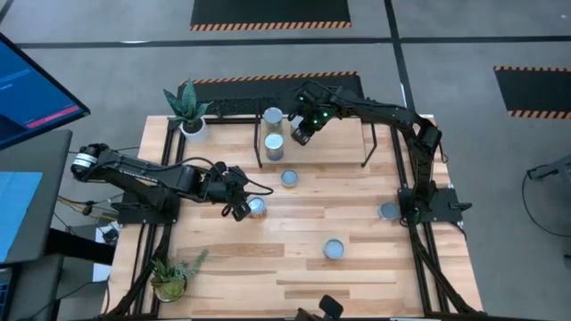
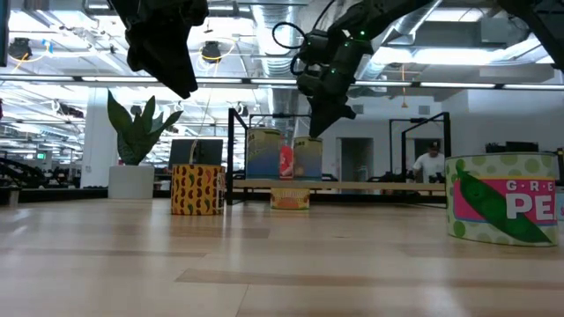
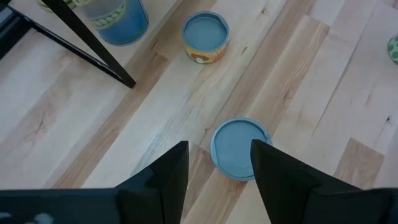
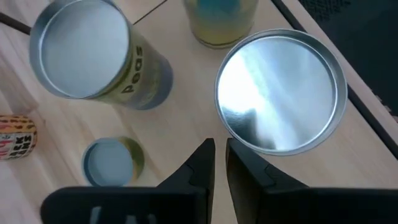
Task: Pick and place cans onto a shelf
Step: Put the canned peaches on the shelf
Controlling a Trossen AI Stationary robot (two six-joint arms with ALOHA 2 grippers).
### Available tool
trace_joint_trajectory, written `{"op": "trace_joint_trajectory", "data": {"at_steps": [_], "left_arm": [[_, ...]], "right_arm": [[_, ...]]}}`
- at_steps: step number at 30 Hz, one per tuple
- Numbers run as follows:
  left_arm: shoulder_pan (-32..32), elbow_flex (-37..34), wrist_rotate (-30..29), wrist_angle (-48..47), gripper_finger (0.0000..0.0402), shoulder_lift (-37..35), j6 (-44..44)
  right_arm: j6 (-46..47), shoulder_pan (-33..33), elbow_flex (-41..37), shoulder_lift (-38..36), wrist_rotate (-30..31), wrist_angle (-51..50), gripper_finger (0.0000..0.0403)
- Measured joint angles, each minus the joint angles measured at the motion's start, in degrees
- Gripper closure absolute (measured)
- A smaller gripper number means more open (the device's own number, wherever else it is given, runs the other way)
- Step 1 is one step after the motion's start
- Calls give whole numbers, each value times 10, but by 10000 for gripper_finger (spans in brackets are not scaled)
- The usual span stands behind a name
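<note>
Since our left gripper [image 3: 217,165] hangs spread over a can [image 3: 239,148] off-centre — we think — descending could tip it, while the right gripper [image 4: 219,163], pressed together, hovers above the shelf [image 1: 335,134].

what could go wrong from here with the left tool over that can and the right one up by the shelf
The left tool, open above the small silver-topped can, looks off-centre; closing could nudge the can aside.

The right tool, nearly shut, hangs close to two tall tins on the light-wood shelf; a sideways move could topple one.
</note>
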Motion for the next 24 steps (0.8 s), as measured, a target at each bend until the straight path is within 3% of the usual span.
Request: {"op": "trace_joint_trajectory", "data": {"at_steps": [11, 17, 24], "left_arm": [[0, 0, 0, 0, 239, 0, -2], [0, 0, -2, 1, 239, 0, -18], [0, 0, -19, 5, 239, 0, -15]], "right_arm": [[15, 23, 22, -7, -4, 16, 337], [63, 67, 86, -35, -19, -86, 337], [107, 119, 110, -93, -19, -162, 337]]}}
